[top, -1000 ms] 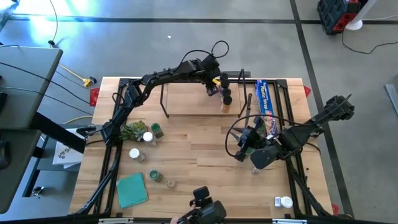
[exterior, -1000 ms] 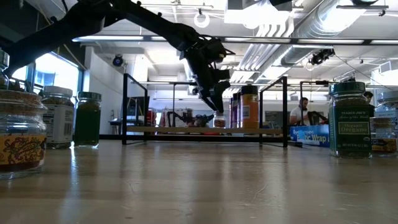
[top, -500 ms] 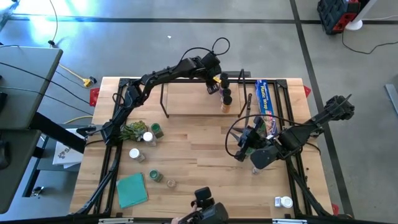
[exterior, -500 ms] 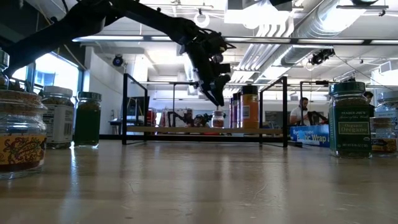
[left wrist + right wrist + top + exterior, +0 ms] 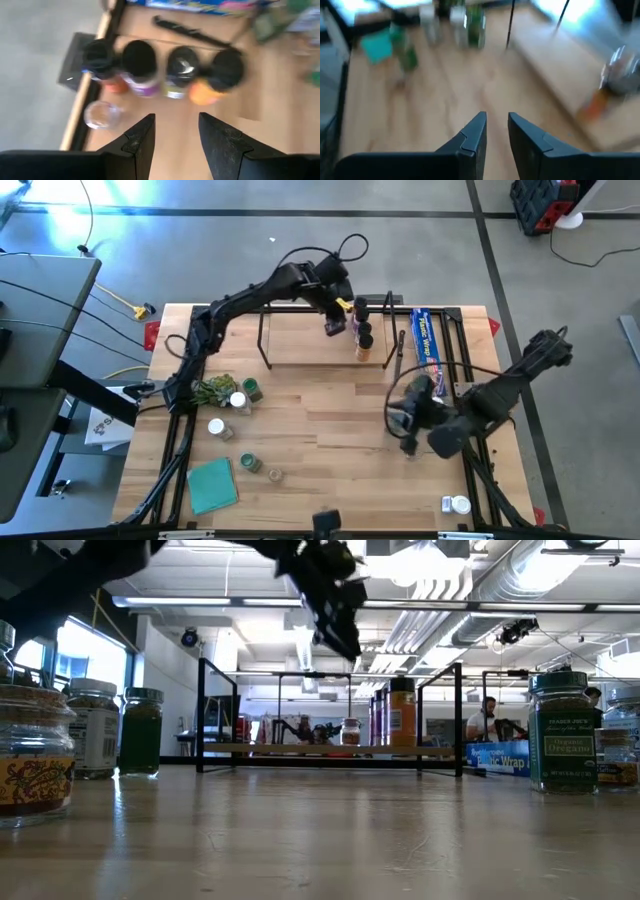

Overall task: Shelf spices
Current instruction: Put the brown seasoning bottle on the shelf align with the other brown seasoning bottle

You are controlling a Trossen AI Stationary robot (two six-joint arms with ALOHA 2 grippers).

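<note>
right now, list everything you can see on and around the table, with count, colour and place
shelf: one, light wood board with black end frames, far middle of the table
spice jars on the shelf: four dark-lidded in a row, plus a small clear one beside them, at its right end
loose spice jars: about five, white and green lids, left front
spice jar: one, white lid, right front corner
wrap box: one, blue, right of the shelf
flat square: one, teal, left front
plant sprig: one, green, left edge
left gripper: open, empty, above the shelf jars
right gripper: nearly closed, empty, over the right of the table
</note>
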